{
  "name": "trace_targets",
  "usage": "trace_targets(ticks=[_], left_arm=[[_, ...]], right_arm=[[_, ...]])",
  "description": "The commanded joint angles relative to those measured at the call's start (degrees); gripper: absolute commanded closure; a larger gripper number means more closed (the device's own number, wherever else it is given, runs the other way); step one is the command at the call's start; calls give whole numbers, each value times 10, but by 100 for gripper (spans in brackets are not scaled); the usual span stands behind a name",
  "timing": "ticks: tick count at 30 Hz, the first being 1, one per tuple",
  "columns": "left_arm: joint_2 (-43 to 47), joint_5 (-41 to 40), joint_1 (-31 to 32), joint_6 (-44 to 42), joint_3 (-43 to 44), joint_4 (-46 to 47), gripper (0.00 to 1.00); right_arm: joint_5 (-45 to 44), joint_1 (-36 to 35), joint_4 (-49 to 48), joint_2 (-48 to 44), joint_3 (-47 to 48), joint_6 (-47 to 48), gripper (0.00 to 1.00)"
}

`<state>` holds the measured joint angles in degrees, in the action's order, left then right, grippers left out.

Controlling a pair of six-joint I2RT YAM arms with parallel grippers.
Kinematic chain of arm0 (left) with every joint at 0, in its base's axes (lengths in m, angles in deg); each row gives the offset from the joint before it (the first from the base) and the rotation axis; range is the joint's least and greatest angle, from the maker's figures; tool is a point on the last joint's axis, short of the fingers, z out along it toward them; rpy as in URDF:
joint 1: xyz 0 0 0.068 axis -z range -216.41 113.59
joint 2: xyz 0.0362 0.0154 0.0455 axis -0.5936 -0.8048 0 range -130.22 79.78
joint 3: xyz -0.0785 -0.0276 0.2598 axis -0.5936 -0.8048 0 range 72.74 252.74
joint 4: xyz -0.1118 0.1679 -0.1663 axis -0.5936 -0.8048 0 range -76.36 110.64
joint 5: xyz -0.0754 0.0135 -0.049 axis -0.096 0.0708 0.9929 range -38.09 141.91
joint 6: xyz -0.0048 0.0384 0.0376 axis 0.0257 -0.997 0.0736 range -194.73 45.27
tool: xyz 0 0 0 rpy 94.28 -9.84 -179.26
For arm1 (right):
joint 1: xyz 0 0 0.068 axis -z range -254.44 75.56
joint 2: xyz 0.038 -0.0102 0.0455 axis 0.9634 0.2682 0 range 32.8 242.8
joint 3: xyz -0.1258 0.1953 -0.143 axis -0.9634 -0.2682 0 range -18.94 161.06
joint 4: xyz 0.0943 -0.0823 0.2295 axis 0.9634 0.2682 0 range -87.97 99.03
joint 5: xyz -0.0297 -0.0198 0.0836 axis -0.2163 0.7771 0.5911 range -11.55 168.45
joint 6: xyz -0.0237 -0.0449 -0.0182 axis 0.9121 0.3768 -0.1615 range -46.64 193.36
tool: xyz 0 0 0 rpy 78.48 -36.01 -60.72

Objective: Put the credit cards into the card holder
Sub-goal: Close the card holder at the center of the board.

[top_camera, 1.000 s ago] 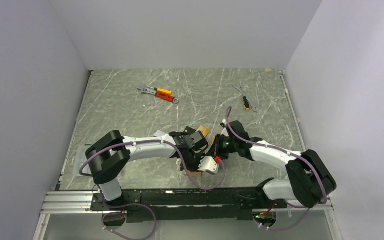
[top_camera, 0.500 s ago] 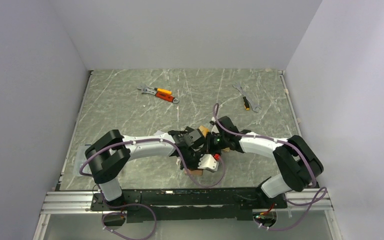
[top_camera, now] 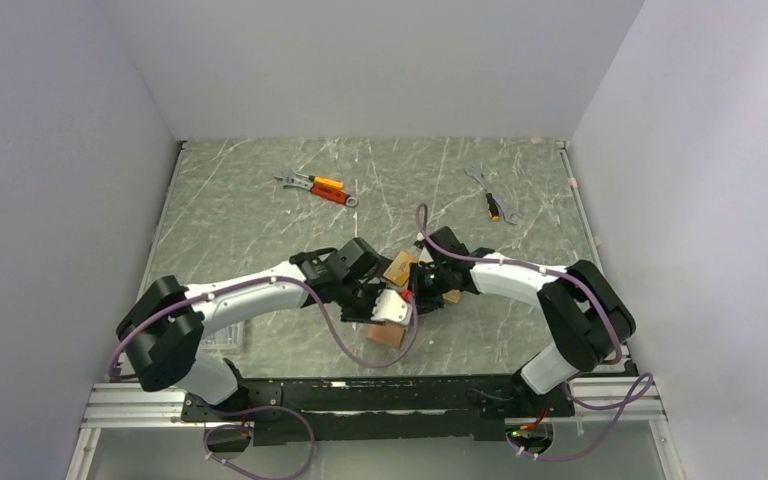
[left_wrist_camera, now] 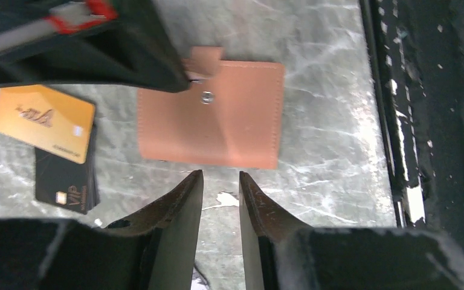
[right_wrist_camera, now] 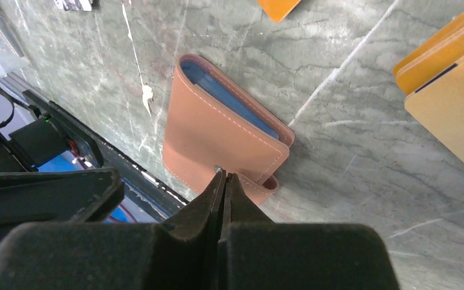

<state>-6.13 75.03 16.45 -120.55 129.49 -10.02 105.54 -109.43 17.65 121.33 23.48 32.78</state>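
Apparently card holder [left_wrist_camera: 229, 121] near table edge [left_wrist_camera: 367, 121]

The left arm [top_camera: 250, 292] reaches in from its base toward the card holder [left_wrist_camera: 229, 121], its elbow bent out to the side away from the holder and its forearm nearly level. The left pincer [left_wrist_camera: 220, 181] hangs just beside the holder without touching it. Its two fingers stand a narrow gap apart with nothing between them. The right arm [top_camera: 505, 278] folds in from the holder's other side, wrist tipped down. The right pincer [right_wrist_camera: 223, 176] has its fingertips pressed together at the holder's edge by the small tab. Whether they pinch the tab cannot be told.
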Motion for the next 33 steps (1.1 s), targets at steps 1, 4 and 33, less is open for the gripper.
trace_targets(ticks=[1,4,33], left_arm=[[28,32,11,-101,-68,49,66],[42,-8,18,-144,-122,104,67],[14,-64,80,-158,-129,165,72]], right_arm=[[-18,-2,53,15,43,34,100],[-17,-1,72,26,60,42,100],[-38,-35,160,88,139,76,100]])
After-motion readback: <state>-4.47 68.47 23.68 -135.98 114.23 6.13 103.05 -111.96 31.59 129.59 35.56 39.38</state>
